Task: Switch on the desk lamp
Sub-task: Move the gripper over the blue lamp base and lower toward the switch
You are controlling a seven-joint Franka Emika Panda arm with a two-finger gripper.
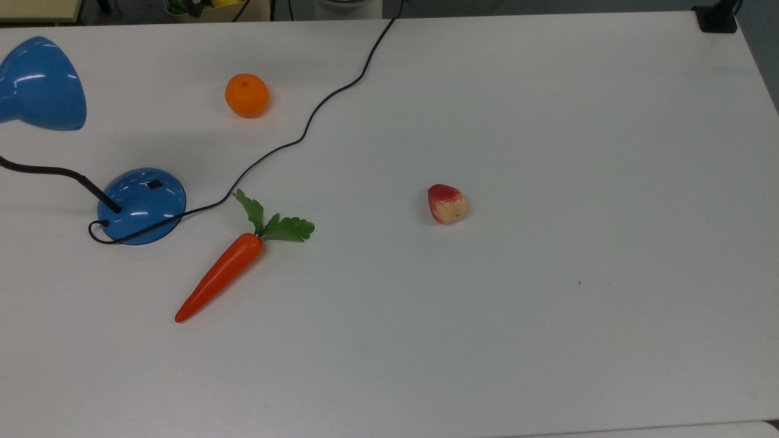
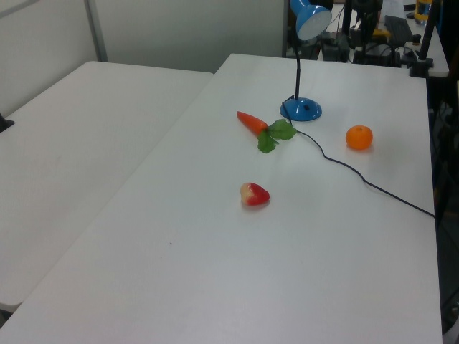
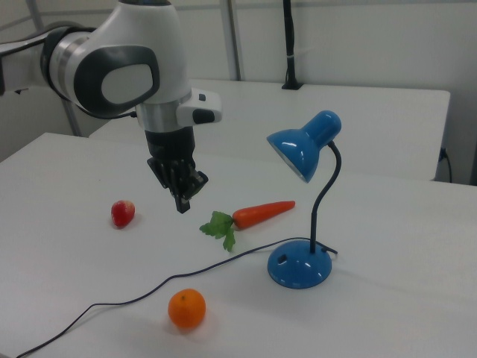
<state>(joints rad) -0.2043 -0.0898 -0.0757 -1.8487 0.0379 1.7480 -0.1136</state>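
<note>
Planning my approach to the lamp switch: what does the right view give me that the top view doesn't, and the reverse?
Right view: the gripper hanging above the table, between the strawberry and the carrot as seen there, plus the desk lamp side-on with its whole curved neck.
Top view: the black switch on the lamp base from above, the cord running to the table's top edge, and a black clamp at the upper right corner.
Both: desk lamp, carrot, orange, strawberry, cord.
</note>
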